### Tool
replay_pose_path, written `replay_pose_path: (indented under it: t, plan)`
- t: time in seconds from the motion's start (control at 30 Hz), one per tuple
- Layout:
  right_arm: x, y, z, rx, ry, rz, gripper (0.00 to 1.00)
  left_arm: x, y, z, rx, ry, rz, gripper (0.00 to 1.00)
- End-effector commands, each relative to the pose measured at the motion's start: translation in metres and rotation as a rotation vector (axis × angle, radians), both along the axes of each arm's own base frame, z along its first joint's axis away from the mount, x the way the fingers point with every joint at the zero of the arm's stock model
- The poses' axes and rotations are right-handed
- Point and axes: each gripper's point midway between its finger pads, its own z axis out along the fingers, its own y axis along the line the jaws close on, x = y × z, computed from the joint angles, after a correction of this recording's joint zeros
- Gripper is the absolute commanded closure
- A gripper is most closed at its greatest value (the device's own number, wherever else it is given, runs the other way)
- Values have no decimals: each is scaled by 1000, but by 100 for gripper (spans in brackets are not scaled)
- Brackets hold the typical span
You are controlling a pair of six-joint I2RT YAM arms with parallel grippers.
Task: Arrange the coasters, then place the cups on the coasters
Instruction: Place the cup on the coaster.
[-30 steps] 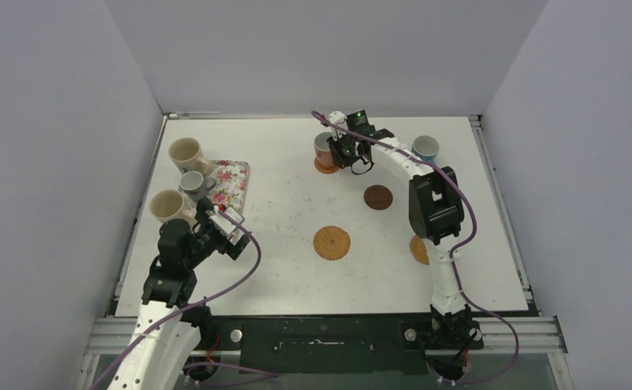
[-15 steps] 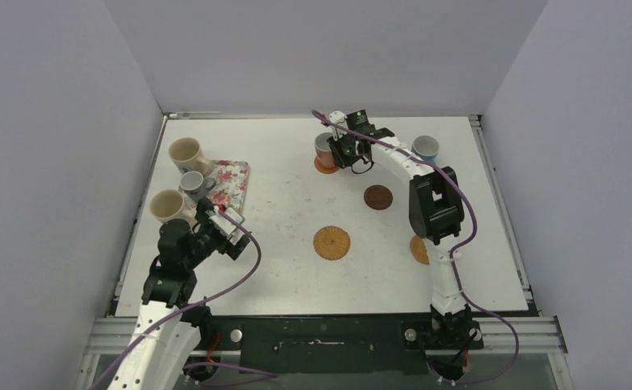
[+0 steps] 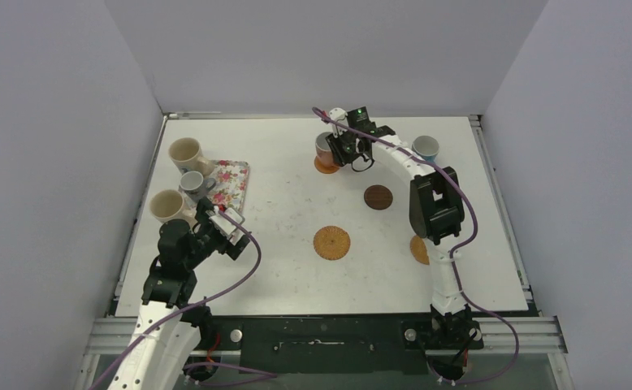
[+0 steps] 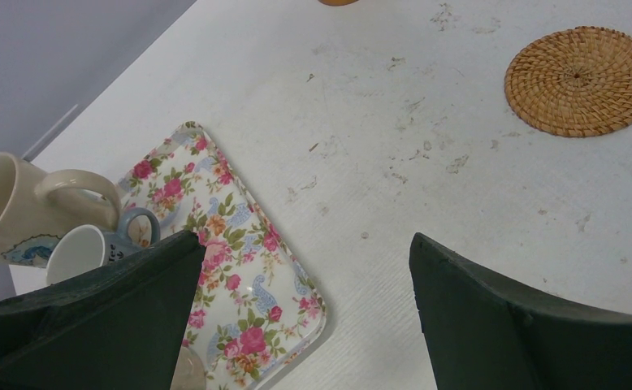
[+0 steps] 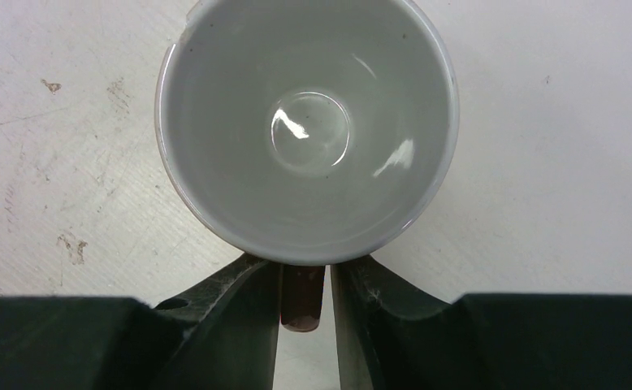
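The salmon-pink cup [image 3: 323, 149] stands upright on an orange coaster [image 3: 326, 167] at the back middle. In the right wrist view I look down into its white inside [image 5: 307, 122]. Its handle [image 5: 302, 301] lies between the fingers of my right gripper [image 5: 305, 325], whose jaws are slightly apart, with a thin gap beside the handle. A light blue cup [image 3: 425, 147] stands at the back right. Two cream cups [image 3: 186, 152] [image 3: 166, 206] and a small grey cup [image 3: 191, 182] stand at the left. My left gripper [image 4: 305, 309] hangs wide open and empty near them.
A dark brown coaster [image 3: 378, 197] and a woven coaster [image 3: 331, 242] lie mid-table; the woven coaster [image 4: 582, 80] also shows in the left wrist view. Another orange coaster [image 3: 418, 249] is partly hidden by the right arm. The floral tray [image 3: 230, 180] lies beside the left cups.
The right jaws have eased slightly apart around the pink cup's handle. The right wrist has shifted a little; the left arm has not moved.
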Motion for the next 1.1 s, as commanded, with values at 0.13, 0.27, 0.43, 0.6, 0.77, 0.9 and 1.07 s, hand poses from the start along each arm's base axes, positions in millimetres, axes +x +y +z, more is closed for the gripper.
replay_pose_path:
  t: [0.13, 0.27, 0.43, 0.6, 0.77, 0.9, 1.07]
  plan:
    - [12, 11, 38, 40, -82, 3, 71, 4, -1, 9, 2, -50, -5, 3]
    - [12, 9, 41, 36, -86, 2, 69, 4, -2, 9, 2, -49, -6, 3]
    - [7, 9, 46, 23, -76, 2, 55, 4, -2, 9, 3, -48, -7, 3]
    - [-3, 5, 59, 6, -84, -5, 40, 4, -2, 9, 3, -50, -9, 3]
    - [-13, -4, 82, -5, -98, -13, 20, 6, 0, 13, -14, -56, 14, 3]
    - [-31, -10, 101, -7, -107, 9, 8, 11, 6, 18, -37, -67, 74, 3]
    - [-57, -24, 126, -20, -138, 35, 0, 19, 13, 25, -58, -89, 135, 3]
